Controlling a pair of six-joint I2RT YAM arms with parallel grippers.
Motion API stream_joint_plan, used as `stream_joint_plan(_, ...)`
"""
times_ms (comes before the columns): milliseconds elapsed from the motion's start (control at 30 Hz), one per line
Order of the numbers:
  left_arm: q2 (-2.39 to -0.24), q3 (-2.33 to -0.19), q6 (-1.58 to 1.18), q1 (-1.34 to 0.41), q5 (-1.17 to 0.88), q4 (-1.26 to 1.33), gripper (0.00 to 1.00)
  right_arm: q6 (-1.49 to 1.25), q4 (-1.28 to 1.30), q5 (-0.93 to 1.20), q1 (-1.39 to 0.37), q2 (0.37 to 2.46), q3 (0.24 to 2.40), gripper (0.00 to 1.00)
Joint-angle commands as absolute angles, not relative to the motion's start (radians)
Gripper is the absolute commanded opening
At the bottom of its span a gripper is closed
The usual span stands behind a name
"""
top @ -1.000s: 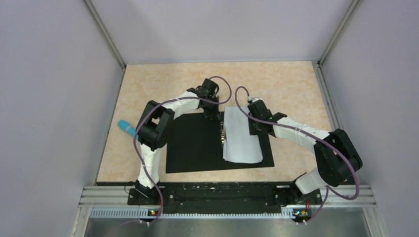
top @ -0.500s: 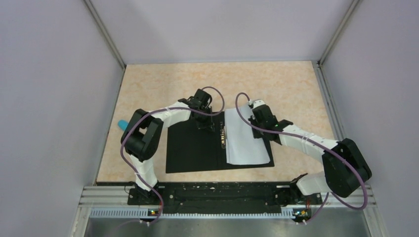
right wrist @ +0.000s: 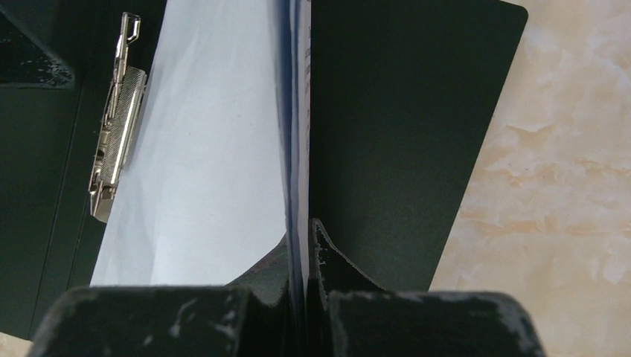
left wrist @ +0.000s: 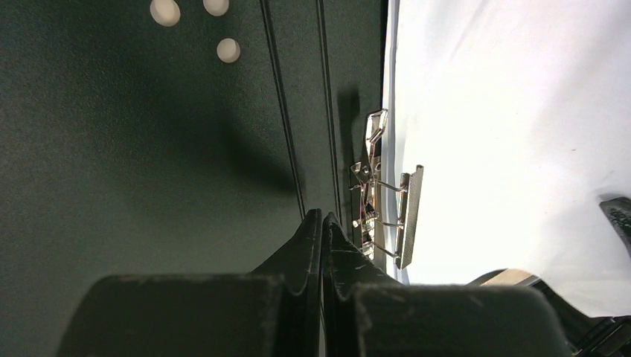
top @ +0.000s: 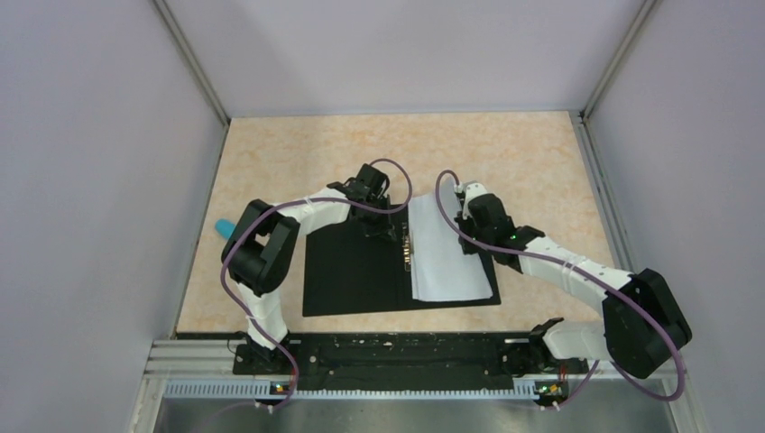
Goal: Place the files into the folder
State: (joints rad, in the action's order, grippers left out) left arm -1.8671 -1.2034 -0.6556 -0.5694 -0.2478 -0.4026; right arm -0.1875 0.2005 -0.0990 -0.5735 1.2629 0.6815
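Note:
The folder (top: pixel 352 271) lies open on the table, matte black inside up. Its metal spine clip (top: pixel 408 242) also shows in the left wrist view (left wrist: pixel 379 186) and the right wrist view (right wrist: pixel 115 141). The files (top: pixel 447 257), thin white sheets, lie over the folder's right half with their left edge at the clip. My right gripper (top: pixel 467 240) is shut on the sheets' right edge (right wrist: pixel 298 149) and holds that edge raised above the black cover (right wrist: pixel 394 134). My left gripper (top: pixel 390 227) is shut and empty, its tips (left wrist: pixel 321 217) at the black surface just left of the clip; the white sheets (left wrist: pixel 506 134) lie to its right.
A small light-blue object (top: pixel 222 225) lies on the beige table (top: pixel 505 162) behind the left arm's elbow. Grey walls enclose the table on three sides. Three white dots (left wrist: pixel 228 50) show on the folder's inside near the left gripper.

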Motion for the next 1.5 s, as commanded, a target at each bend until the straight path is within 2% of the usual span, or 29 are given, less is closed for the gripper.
stream_joint_plan(0,-1.854,-1.207,-0.664,-0.57,-0.259,-0.372,0.0,-0.214,0.169,-0.058,-0.583,1.236,0.653,0.0)
stream_joint_plan(500,-1.847,-1.213,-0.653,-0.575,-0.271,-0.381,0.0,-0.212,0.204,-0.089,-0.582,1.256,0.679,0.0)
stream_joint_plan(800,-1.741,-1.152,-0.639,-0.591,-0.284,-0.4,0.11,-0.194,0.237,-0.129,-0.563,1.338,0.726,0.01)
stream_joint_plan(833,-1.732,-1.145,-0.64,-0.597,-0.283,-0.4,0.12,-0.194,0.247,-0.133,-0.562,1.347,0.734,0.06)
stream_joint_plan(967,-1.716,-1.128,-0.648,-0.62,-0.29,-0.394,0.14,-0.19,0.274,-0.143,-0.559,1.369,0.758,0.37)
stream_joint_plan(1033,-1.712,-1.121,-0.652,-0.628,-0.291,-0.389,0.14,-0.19,0.285,-0.143,-0.558,1.378,0.769,0.46)
stream_joint_plan(1300,-1.699,-1.1,-0.67,-0.661,-0.305,-0.368,0.15,-0.226,0.326,-0.125,-0.502,1.422,0.788,0.64)
stream_joint_plan(1467,-1.687,-1.068,-0.696,-0.696,-0.313,-0.337,0.21,-0.243,0.336,-0.098,-0.461,1.45,0.8,0.7)
